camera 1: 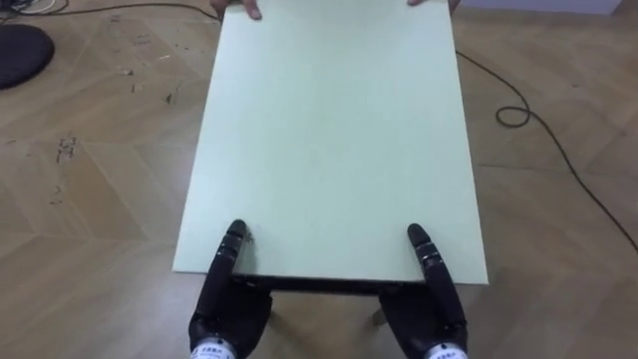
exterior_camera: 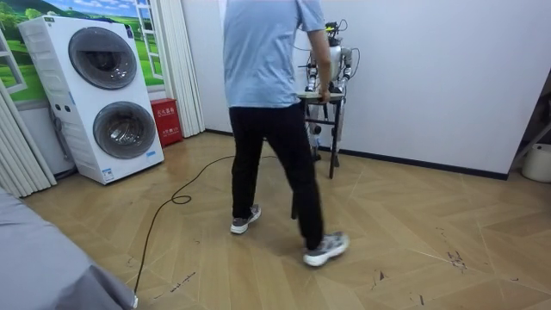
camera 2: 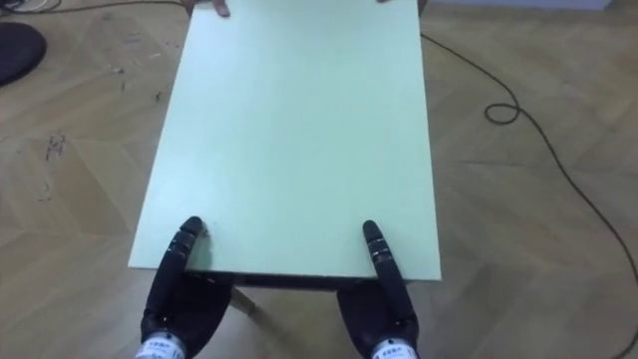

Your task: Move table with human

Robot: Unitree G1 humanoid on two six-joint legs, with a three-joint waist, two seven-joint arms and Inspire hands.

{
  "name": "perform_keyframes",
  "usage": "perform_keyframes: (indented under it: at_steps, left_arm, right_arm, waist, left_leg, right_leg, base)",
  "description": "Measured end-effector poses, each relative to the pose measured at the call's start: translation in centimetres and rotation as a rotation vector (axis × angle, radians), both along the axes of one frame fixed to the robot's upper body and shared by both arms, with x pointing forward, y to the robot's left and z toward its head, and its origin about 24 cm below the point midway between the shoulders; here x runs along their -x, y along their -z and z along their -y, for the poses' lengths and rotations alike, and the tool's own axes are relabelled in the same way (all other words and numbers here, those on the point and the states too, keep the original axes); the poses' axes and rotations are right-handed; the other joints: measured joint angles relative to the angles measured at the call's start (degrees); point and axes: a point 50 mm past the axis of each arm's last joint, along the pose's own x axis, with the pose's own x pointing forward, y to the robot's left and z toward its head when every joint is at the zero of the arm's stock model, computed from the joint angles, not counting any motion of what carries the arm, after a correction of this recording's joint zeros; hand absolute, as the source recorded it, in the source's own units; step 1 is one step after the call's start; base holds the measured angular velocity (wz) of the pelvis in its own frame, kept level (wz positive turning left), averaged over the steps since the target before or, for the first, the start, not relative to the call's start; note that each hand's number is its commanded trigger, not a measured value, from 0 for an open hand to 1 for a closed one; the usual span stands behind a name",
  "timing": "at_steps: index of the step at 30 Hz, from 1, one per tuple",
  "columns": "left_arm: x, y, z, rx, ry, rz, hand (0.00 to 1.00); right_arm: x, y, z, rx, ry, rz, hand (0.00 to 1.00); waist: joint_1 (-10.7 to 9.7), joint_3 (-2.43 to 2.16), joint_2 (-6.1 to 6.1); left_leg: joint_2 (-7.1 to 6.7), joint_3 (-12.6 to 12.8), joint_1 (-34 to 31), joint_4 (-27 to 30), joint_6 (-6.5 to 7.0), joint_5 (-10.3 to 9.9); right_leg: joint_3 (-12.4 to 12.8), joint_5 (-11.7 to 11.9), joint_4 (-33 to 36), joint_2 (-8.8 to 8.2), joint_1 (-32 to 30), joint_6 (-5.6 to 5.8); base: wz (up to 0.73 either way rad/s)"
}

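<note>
Table (camera 1: 329, 130): long axis runs straight away from me, toward the person's hands (camera 1: 249, 10). My left hand (camera 1: 229, 314) and right hand (camera 1: 427, 317) each clamp the near edge, thumb on top.

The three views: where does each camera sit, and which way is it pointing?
Left eye view: on the robot's head, looking down along the table; left hand and right hand at its near edge, a person's hands at the far edge.
Right eye view: just beside it, same downward look.
Room view: across the room behind the person, facing the robot by the wall.
Shared: both eye views show table and hands.
</note>
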Motion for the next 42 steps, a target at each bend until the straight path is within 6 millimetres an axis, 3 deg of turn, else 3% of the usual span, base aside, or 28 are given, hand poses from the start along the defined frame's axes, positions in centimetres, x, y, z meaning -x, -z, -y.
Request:
perform_keyframes:
  at_steps: [5, 8, 10, 13, 17, 23, 26, 28, 29, 31, 33, 36, 42]
  left_arm:
    - [0.2, 0.1, -0.1, -0.001, -0.015, -0.003, 1.0]
    - [0.1, 0.0, 0.2, 0.014, -0.033, 0.003, 1.0]
    - [0.1, -0.1, 0.6, 0.031, -0.033, 0.006, 1.0]
    - [0.1, -0.3, 0.8, 0.042, -0.044, 0.014, 1.0]
    - [0.1, -0.2, 0.7, 0.037, -0.051, 0.015, 1.0]
    - [0.2, -0.2, 0.8, 0.043, -0.051, 0.001, 1.0]
    - [0.3, -0.1, 1.1, 0.047, -0.043, -0.014, 1.0]
    - [0.3, -0.1, 1.0, 0.038, -0.035, -0.015, 1.0]
    - [0.2, -0.2, 1.0, 0.035, -0.034, -0.011, 1.0]
    - [0.1, -0.2, 0.9, 0.029, -0.03, -0.006, 1.0]
    - [0.1, -0.2, 0.7, 0.023, -0.034, -0.006, 1.0]
    - [0.1, -0.2, 0.4, 0.017, -0.038, -0.004, 1.0]
    - [0.0, -0.5, 0.0, 0.006, -0.043, 0.0, 1.0]
  right_arm:
    - [-0.2, 0.0, -0.2, 0.004, -0.011, -0.008, 1.0]
    - [-0.9, -0.4, 0.1, 0.028, -0.025, 0.01, 1.0]
    - [-1.1, -0.7, 0.7, 0.051, -0.028, 0.025, 1.0]
    - [-1.5, -1.0, 0.7, 0.055, -0.031, 0.041, 1.0]
    - [-1.5, -1.0, 0.4, 0.056, -0.036, 0.044, 1.0]
    - [-1.4, -0.9, 0.5, 0.063, -0.034, 0.034, 1.0]
    - [-1.4, -0.8, 0.8, 0.079, -0.028, 0.015, 1.0]
    - [-1.2, -0.7, 0.8, 0.071, -0.019, 0.001, 1.0]
    - [-1.2, -0.7, 0.8, 0.071, -0.017, 0.001, 1.0]
    - [-1.1, -0.7, 0.7, 0.064, -0.014, 0.001, 1.0]
    - [-1.1, -0.6, 0.6, 0.063, -0.016, -0.001, 1.0]
    - [-1.1, -0.6, 0.4, 0.06, -0.023, -0.002, 1.0]
    - [-1.3, -0.7, 0.0, 0.052, -0.029, 0.003, 1.0]
  waist:
    - [0.12, 0.21, 0.49]
    - [-0.36, 0.32, 1.72]
    - [-0.51, 0.3, 3.27]
    - [-0.81, 0.27, 4.66]
    - [-0.55, 0.27, 4.67]
    - [-0.75, 0.6, 4.05]
    - [-1.57, 0.74, 3.79]
    - [-3.19, 0.85, 2.84]
    - [-3.44, 0.94, 2.69]
    - [-3.57, 1.02, 2.31]
    - [-3.34, 0.96, 2.18]
    - [-1.39, 0.91, 1.84]
    - [1.75, 0.81, 0.73]
  left_leg:
    - [-0.17, -3.56, -0.5, 1.08, 0.03, -0.05]
    - [-0.69, -5.79, -1.18, 1.29, 0.12, 0.02]
    - [-1.27, -7.45, -1.81, 1.04, 0.43, 0.33]
    - [-2.02, -8.5, -2.44, 0.71, 0.71, 0.72]
    - [-2.8, -8.91, -1.79, -0.59, 0.99, 1.23]
    - [-5.04, -10.14, -1.73, -0.94, 2.12, 1.52]
    - [-6.67, -12.6, -2.15, -0.73, 3.37, 1.48]
    - [-8.73, -16.87, -2.19, -0.15, 4.34, 1.98]
    - [-9.21, -17.84, -2.41, 0.1, 4.51, 2.08]
    - [-10.47, -20.55, -2.65, 0.6, 4.92, 2.34]
    - [-11.0, -22.13, -2.95, 0.81, 4.94, 2.4]
    - [-10.98, -23.13, -3.14, 0.76, 4.51, 2.68]
    - [-10.59, -26.39, -4.06, 0.13, 2.62, 4.23]
  right_leg:
    - [-3.22, -1.04, -0.06, -0.51, 2.0, 0.22]
    - [-5.35, -1.81, -0.04, -0.94, 2.95, 0.59]
    - [-6.66, -2.18, 0.21, -1.49, 3.11, 0.96]
    - [-8.67, -2.71, 0.86, -2.41, 3.07, 1.37]
    - [-9.95, -3.27, 1.17, -3.29, 3.87, 1.99]
    - [-10.84, -5.76, 7.57, -7.21, 3.42, 3.95]
    - [-8.97, -6.65, 13.64, -9.68, 2.39, 4.77]
    - [-5.71, -7.55, 15.35, -10.64, 3.04, 5.78]
    - [-4.38, -7.81, 15.04, -10.59, 3.34, 5.99]
    - [0.58, -8.34, 11.15, -9.27, 5.45, 6.35]
    - [2.11, -8.31, 6.97, -8.19, 7.96, 6.44]
    - [2.09, -7.33, 2.24, -6.95, 10.04, 8.06]
    - [1.87, -6.95, -0.54, -4.68, 12.14, 7.91]
  base:
    - [0.41]
    - [0.43]
    - [0.41]
    - [0.34]
    - [0.26]
    - [0.39]
    - [0.69]
    - [0.89]
    - [0.9]
    - [0.66]
    - [0.45]
    - [0.22]
    - [0.29]
